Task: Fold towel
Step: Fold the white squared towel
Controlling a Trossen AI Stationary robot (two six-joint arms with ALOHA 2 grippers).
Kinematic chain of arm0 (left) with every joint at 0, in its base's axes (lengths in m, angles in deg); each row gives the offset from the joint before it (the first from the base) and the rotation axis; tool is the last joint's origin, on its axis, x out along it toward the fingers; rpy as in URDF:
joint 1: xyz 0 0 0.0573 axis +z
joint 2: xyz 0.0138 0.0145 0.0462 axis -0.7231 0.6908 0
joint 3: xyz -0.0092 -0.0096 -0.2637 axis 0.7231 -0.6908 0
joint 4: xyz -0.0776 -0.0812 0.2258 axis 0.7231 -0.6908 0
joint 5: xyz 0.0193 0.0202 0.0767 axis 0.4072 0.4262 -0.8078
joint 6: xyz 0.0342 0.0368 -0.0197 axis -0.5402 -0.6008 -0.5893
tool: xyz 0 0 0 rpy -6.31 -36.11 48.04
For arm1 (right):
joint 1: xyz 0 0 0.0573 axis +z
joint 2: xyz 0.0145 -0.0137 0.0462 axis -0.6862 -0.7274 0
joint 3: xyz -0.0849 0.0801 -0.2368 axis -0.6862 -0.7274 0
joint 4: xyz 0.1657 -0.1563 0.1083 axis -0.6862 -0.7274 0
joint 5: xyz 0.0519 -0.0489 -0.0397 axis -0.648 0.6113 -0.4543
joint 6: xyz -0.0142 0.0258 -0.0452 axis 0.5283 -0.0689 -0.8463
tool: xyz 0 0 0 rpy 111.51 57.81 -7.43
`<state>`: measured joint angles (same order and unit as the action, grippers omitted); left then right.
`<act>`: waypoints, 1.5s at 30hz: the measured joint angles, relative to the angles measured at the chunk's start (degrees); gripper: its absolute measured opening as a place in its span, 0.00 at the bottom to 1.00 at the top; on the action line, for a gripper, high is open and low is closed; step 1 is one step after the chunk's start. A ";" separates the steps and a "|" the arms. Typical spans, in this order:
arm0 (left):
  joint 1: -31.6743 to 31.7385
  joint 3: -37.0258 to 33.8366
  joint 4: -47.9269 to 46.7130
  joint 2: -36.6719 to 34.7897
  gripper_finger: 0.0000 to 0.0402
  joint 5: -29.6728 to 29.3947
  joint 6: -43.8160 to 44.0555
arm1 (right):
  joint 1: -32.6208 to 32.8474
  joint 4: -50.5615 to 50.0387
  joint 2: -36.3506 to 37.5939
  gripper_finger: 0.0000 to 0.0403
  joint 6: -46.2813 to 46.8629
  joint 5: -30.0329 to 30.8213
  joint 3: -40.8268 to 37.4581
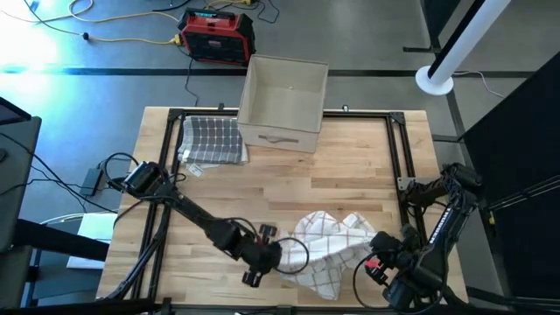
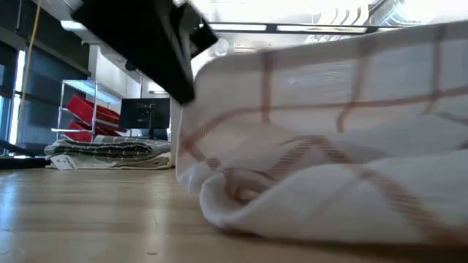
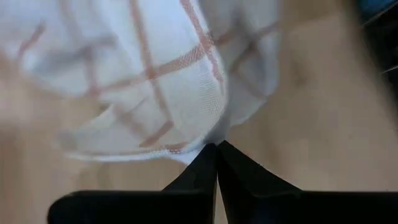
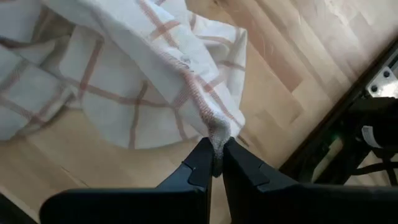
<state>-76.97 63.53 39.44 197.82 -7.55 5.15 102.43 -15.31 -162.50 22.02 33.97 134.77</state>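
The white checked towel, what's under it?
Bare wooden table shows around the towel. Both grippers, left and right, pinch its edges. Anything beneath its crumpled middle is covered.

A beige box point(image 1: 283, 103) sits at the table's point(image 1: 350, 175) twelve o'clock edge. A folded dark grid-patterned cloth point(image 1: 211, 140) lies at ten o'clock. A red case point(image 1: 216, 37) stands on the floor beyond.

White cotton towel with red check lines point(image 2: 329, 131) runs past the low view's right edge; its crumpled underside is hidden; the dark-checked folded cloth point(image 2: 110, 152) far left is blurred
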 joint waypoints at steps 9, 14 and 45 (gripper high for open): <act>0.88 0.00 -3.52 -0.02 0.24 0.11 -6.11 | 0.17 0.51 0.00 0.03 -0.25 3.54 0.10; 2.23 0.00 -12.23 -0.02 0.41 -1.56 -14.79 | 0.17 0.85 0.00 0.03 -0.25 3.61 0.15; 6.85 -5.85 6.42 6.21 0.45 -5.12 -54.15 | 0.20 3.05 0.02 0.03 -0.39 5.07 0.19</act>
<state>-70.13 57.67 45.85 204.02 -12.66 -49.01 102.62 -12.26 -162.48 21.63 39.04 134.96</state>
